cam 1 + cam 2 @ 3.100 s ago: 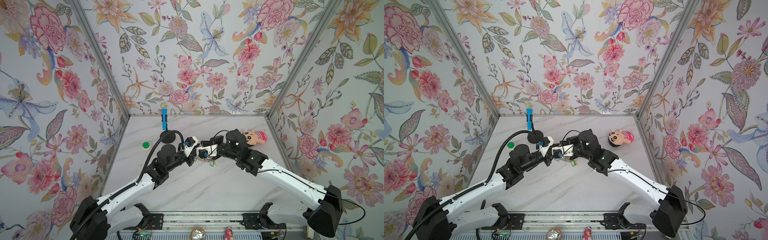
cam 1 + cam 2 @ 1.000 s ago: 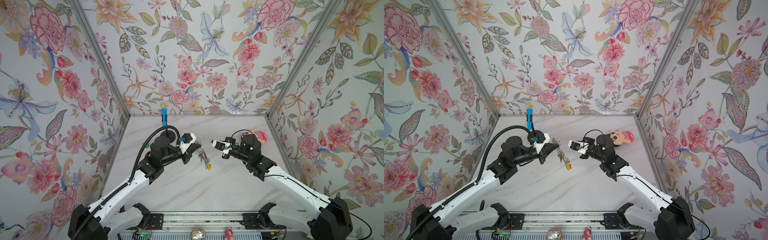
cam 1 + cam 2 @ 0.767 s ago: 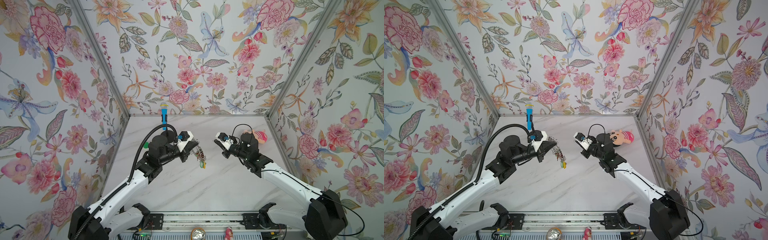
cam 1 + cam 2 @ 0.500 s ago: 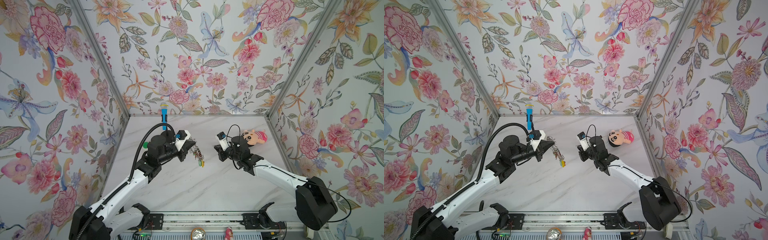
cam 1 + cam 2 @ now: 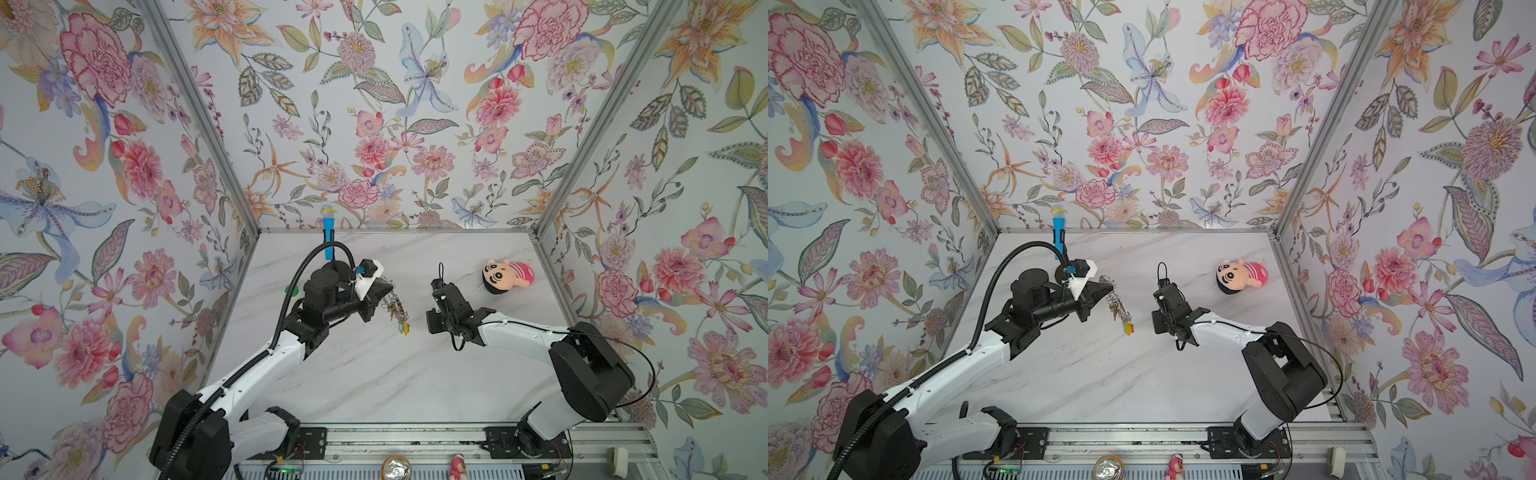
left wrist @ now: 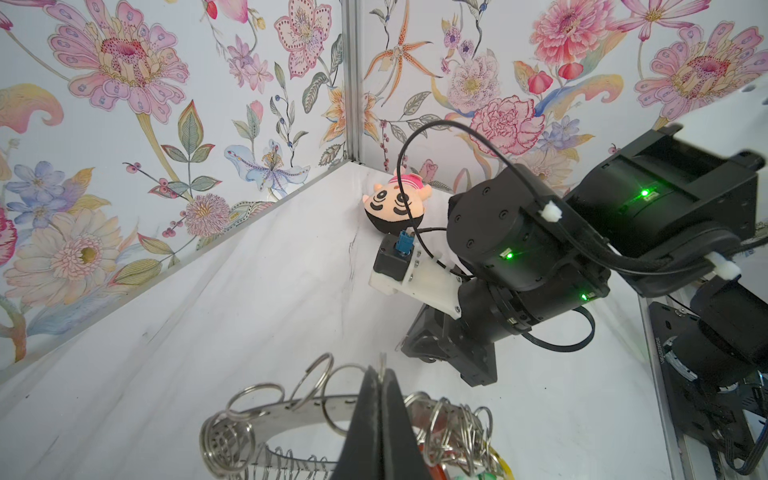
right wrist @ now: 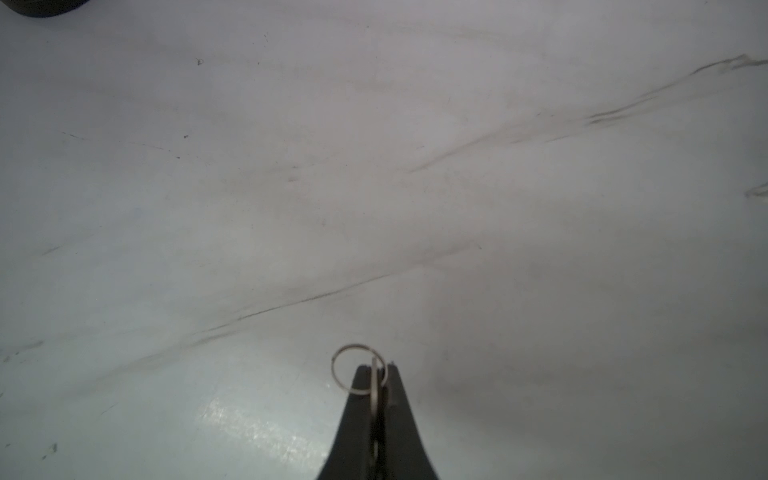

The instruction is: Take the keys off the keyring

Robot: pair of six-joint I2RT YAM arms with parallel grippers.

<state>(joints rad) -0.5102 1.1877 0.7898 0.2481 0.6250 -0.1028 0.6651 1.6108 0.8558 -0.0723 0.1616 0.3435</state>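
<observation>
Keyring [image 6: 291, 409] hangs above the middle of the desk [image 5: 374, 374], the left hand [image 6: 380, 374] clamped on its rim and the keys [image 5: 404, 328] dangling below. Just right of it, the right hand [image 7: 376, 374] is pinched on one detached metal ring [image 7: 376, 399], low over the desk. The next move, I judge, is to let that ring go, then reach back for another.

The table [image 5: 374, 374] is white marble with thin grey veins. The walls [image 5: 374, 104] carry pink, orange and blue flowers on a pale ground. The keyring [image 6: 291, 409] is silver-grey, and the keys [image 5: 402, 327] bear yellow, green and orange-red tags. Both hands are black (left hand [image 6: 376, 372], right hand [image 7: 376, 370]). What looks like a ring [image 7: 376, 395], dim in the right wrist view, is dull silver. The doll [image 5: 505, 276] wears pink stripes.
</observation>
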